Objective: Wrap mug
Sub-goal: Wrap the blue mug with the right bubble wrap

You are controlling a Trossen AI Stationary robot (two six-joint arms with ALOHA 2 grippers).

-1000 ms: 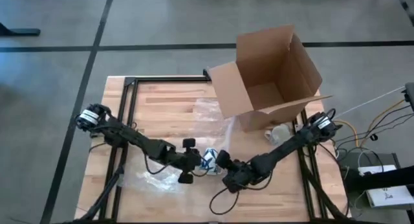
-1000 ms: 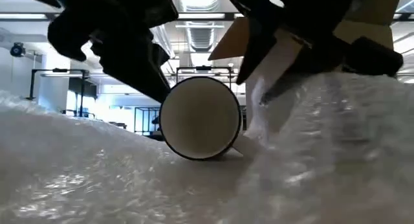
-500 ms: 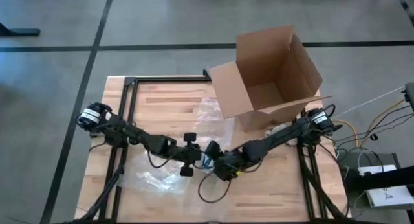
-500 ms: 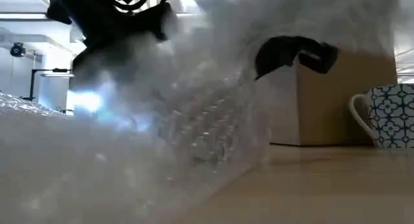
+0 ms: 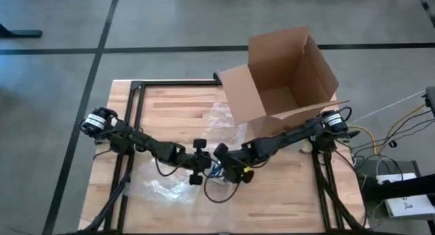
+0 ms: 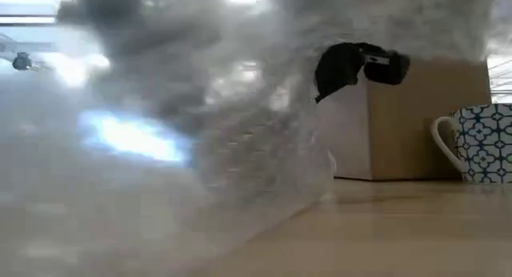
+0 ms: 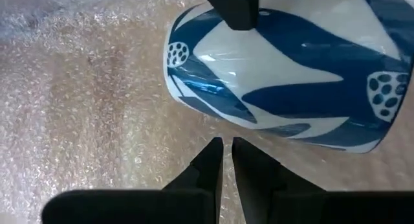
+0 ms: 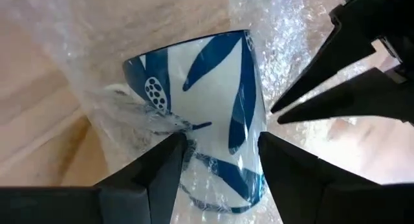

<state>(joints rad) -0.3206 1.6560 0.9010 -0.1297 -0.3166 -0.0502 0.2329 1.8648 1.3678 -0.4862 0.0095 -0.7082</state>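
A white mug with blue leaves [image 7: 284, 68] lies on its side on clear bubble wrap [image 5: 170, 184] at the table's middle front. In the low view the raised wrap [image 6: 200, 149] hides it. My right gripper [image 8: 223, 156] is open and comes from the right, one finger on each side of the mug [image 8: 207, 114]. A film of wrap lies over the mug's side. My left gripper [image 7: 226, 149] is shut, and its tips point at the mug's other side from the left, just short of it. My left gripper rests low over the bubble wrap [image 7: 116, 120] with its shut tips near the mug's wall; I cannot tell whether it touches either. My right gripper has a creased fold of wrap [image 8: 162, 120] gathered against one finger [image 8: 169, 153]. Whether its fingers touch the mug itself, I cannot tell.
An open cardboard box [image 5: 282, 79] stands at the far right of the table. A second mug with a teal pattern [image 6: 476, 141] stands beside it. Bare wood lies along the table's front right, and black frame rails run down both sides.
My right gripper has gone toward the table's left edge and a little toward the far edge, up to the mug. It has carried the bubble wrap up and over, so the wrap now hides the mug in the low view. My left gripper has shifted slightly toward the far edge.
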